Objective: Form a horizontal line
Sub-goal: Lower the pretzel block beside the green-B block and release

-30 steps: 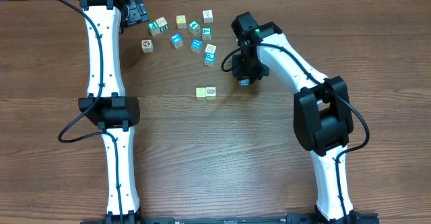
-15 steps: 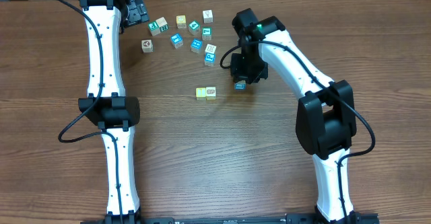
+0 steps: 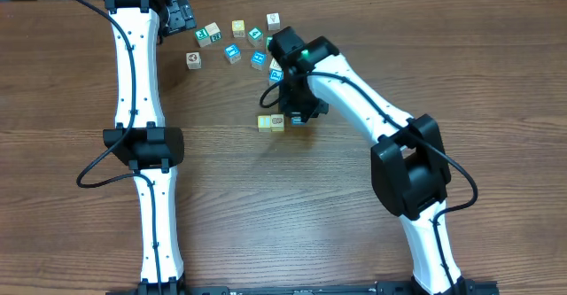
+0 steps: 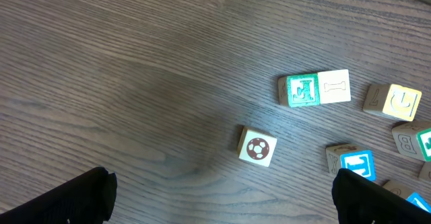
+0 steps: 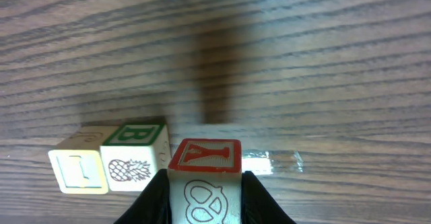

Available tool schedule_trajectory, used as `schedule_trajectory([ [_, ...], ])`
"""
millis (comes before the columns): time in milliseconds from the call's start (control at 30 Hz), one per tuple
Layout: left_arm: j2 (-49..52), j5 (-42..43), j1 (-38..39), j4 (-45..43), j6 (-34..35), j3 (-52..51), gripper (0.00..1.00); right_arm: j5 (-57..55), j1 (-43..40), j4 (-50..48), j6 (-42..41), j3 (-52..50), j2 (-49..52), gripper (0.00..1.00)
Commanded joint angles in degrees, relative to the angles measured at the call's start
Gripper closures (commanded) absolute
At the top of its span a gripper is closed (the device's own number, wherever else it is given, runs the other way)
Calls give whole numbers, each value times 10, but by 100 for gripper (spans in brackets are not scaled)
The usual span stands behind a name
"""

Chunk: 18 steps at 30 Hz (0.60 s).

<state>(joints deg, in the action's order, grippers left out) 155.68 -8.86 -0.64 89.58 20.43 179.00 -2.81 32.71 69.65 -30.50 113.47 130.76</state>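
The right end effector [image 5: 205, 200] is clamped on a red-lettered cube [image 5: 205, 155] (pretzel face forward) beside the two-cube row [image 5: 111, 163].

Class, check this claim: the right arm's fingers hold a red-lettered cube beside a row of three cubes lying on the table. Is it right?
No: the row has two cubes, not three. The right wrist view shows a yellowish cube touching a pineapple cube, with the right fingers holding the red-lettered cube beside them.
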Motion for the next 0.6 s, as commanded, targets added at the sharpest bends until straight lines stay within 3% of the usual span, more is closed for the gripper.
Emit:
schedule_trajectory([
  [0, -17, -5, -1, -1, -7, 10, 0, -38, 5, -11, -15, 17, -24, 77],
  [567, -17, -5, -1, -1, -7, 10, 0, -36, 4, -60, -15, -43, -24, 78],
])
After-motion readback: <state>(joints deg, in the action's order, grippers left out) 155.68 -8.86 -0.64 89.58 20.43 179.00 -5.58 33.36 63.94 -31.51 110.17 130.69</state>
